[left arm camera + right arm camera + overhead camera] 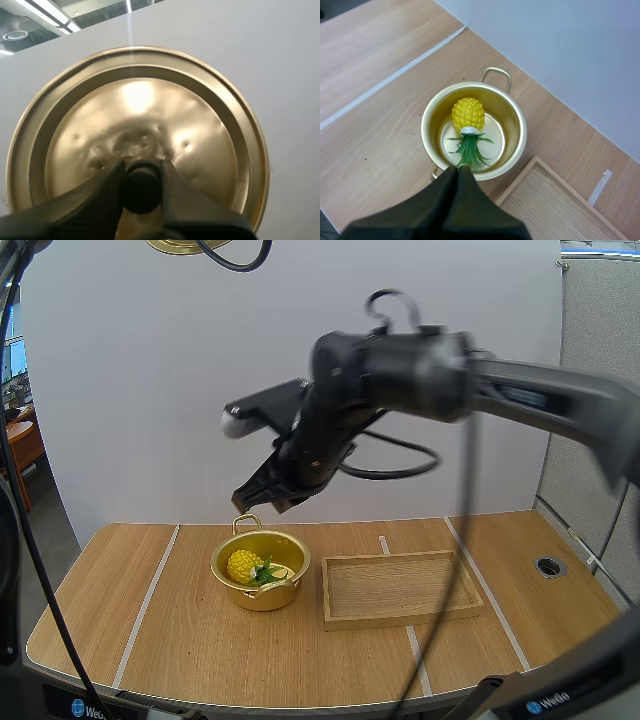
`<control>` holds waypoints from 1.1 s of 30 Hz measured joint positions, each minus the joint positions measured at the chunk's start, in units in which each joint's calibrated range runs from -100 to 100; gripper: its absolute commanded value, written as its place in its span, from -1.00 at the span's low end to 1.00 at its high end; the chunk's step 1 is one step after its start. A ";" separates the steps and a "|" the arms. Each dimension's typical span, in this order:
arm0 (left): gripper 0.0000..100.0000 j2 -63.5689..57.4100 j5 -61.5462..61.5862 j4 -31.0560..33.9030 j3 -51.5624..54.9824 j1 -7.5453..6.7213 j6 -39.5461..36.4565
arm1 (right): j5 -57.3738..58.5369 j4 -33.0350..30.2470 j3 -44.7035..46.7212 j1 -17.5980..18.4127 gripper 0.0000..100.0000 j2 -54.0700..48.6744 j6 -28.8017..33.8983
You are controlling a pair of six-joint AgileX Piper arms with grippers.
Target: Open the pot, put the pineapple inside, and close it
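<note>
The gold pot [296, 552] stands open on the table, left of centre, with the yellow pineapple [245, 565] lying inside, its green leaves toward the tray. Over the pot, my right gripper [260, 503] hangs shut and empty. From its wrist camera the pineapple [468, 114] lies on the bottom of the pot [515, 115], and the fingers of the right gripper [457, 172] form one dark wedge above the near rim. My left gripper [142, 166] is shut on the black knob [142, 187] of the gold lid [137, 110], held high; the lid's edge [185, 246] shows far above the table.
A shallow wooden tray [400, 615] lies just right of the pot, with nothing in it. Pale tape lines [150, 590] cross the wooden tabletop. A round metal grommet [550, 566] sits near the table's right edge.
</note>
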 measured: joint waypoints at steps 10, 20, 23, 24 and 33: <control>-1.00 0.00 0.00 0.00 0.00 0.00 0.00 | 10.59 -0.33 1.45 0.00 -1.00 -18.81 3.74; -1.00 0.00 0.00 0.00 0.00 0.00 0.00 | 19.13 -2.25 1.45 -5.91 -1.00 -28.84 5.18; -1.00 0.00 0.00 0.00 0.00 0.00 0.00 | 19.91 -2.00 1.45 -8.49 -1.00 -31.74 5.18; -1.00 0.00 0.00 0.00 0.00 0.00 0.00 | 19.91 -1.73 1.45 -9.18 -1.00 -32.57 5.18; -1.00 0.00 0.00 0.00 0.00 0.00 0.00 | 20.49 -0.35 1.45 -13.26 -1.00 -39.78 5.18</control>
